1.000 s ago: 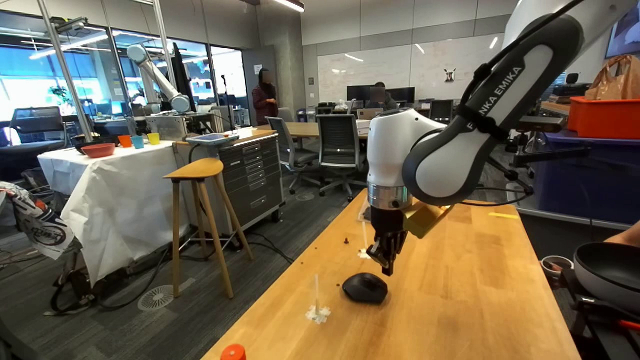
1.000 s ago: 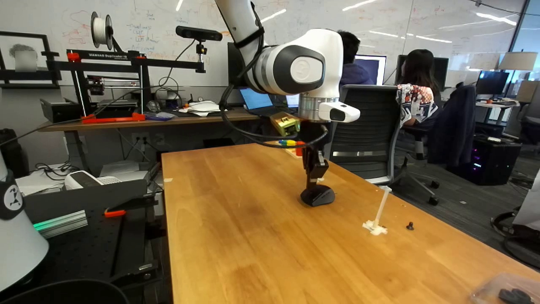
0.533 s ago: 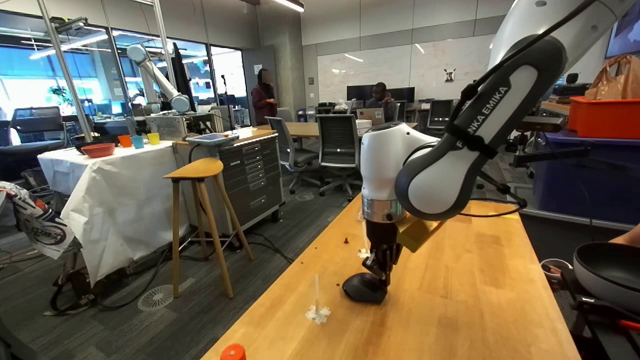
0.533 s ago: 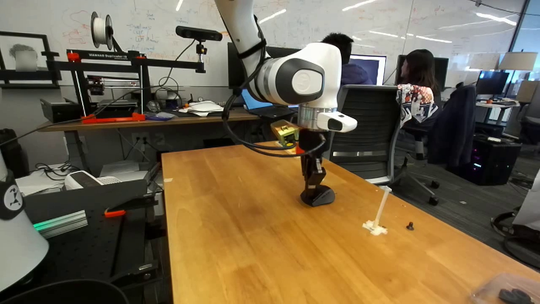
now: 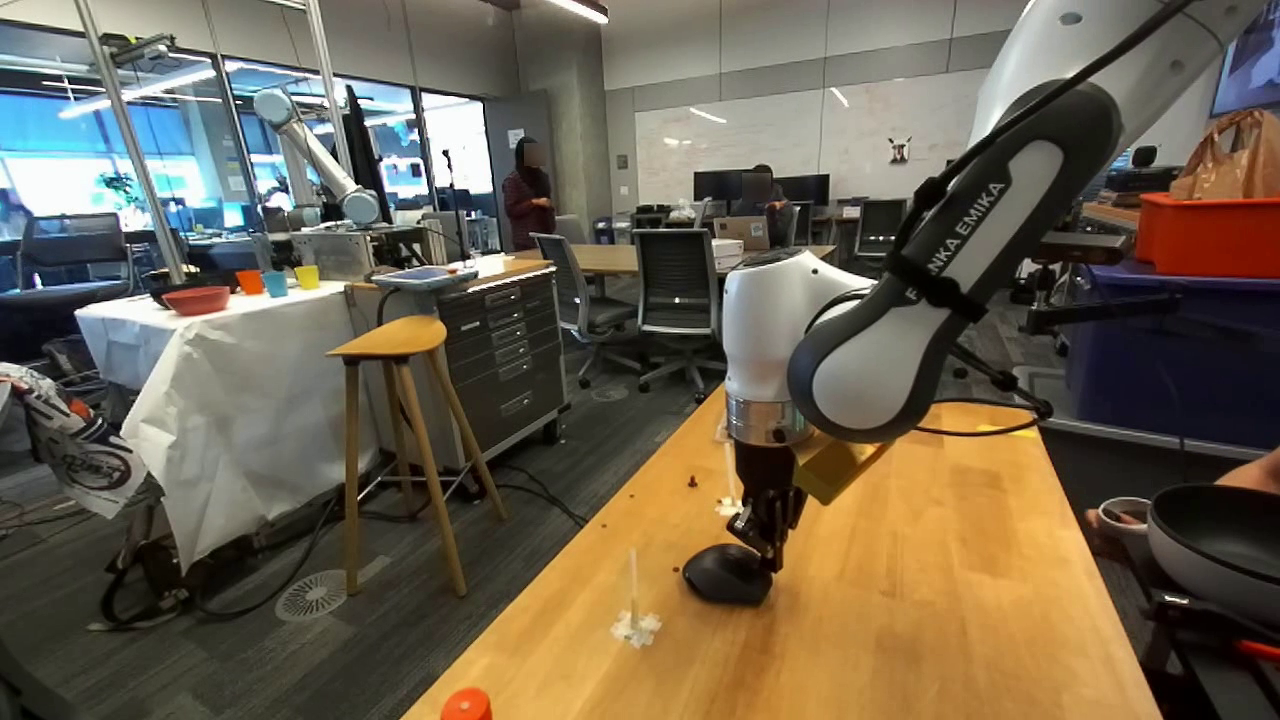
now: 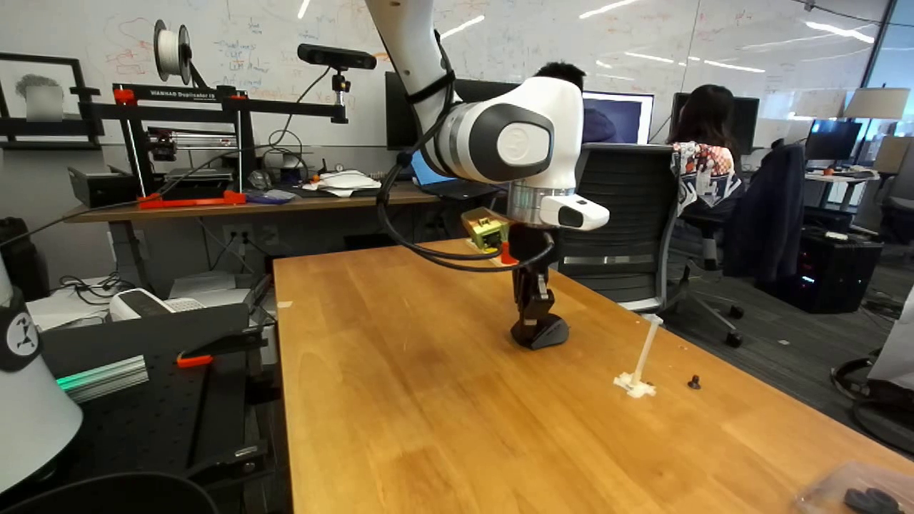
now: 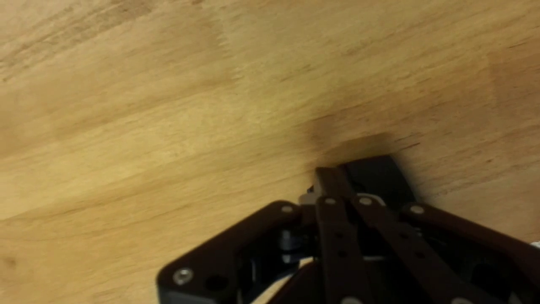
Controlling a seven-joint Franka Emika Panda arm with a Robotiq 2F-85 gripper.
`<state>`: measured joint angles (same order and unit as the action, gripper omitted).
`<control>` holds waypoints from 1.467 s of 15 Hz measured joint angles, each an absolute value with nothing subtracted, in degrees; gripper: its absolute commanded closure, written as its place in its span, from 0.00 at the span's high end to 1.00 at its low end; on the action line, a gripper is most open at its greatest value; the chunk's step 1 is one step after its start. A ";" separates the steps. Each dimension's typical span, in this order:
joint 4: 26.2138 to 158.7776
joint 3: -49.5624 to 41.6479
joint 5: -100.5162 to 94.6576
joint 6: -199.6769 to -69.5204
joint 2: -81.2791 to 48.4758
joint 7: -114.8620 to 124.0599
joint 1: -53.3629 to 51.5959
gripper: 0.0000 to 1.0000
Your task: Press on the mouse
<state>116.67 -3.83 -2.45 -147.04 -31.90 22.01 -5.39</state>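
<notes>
Golden wood spans the table (image 5: pixel 920 610) before us; above it bends a white-and-grey robot arm (image 5: pixel 872 380), its black gripper (image 5: pixel 776 562) touching the right end of the mouse (image 5: pixel 722 577), toward the table's left edge in an exterior view. We see the fingers (image 7: pixel 337 219) pressed together.
</notes>
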 measured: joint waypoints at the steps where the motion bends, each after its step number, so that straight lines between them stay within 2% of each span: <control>1: 116.67 -3.79 -2.31 -147.03 -31.83 22.00 -5.39 0.00; 6: 117.56 -1.89 2.12 -146.47 -28.49 20.13 -4.98 0.00; 11: 120.26 -0.16 5.86 -143.48 -18.95 16.96 -4.21 0.00; 18: 121.67 0.01 6.56 -128.55 -5.36 13.87 -3.36 0.02; 20: 121.54 0.00 6.57 -123.21 -2.32 12.43 -3.08 0.06; 21: 121.44 -0.01 6.57 -120.94 -0.96 11.73 -2.96 0.29; 22: 121.28 -0.03 6.61 -118.84 0.28 11.04 -2.88 0.30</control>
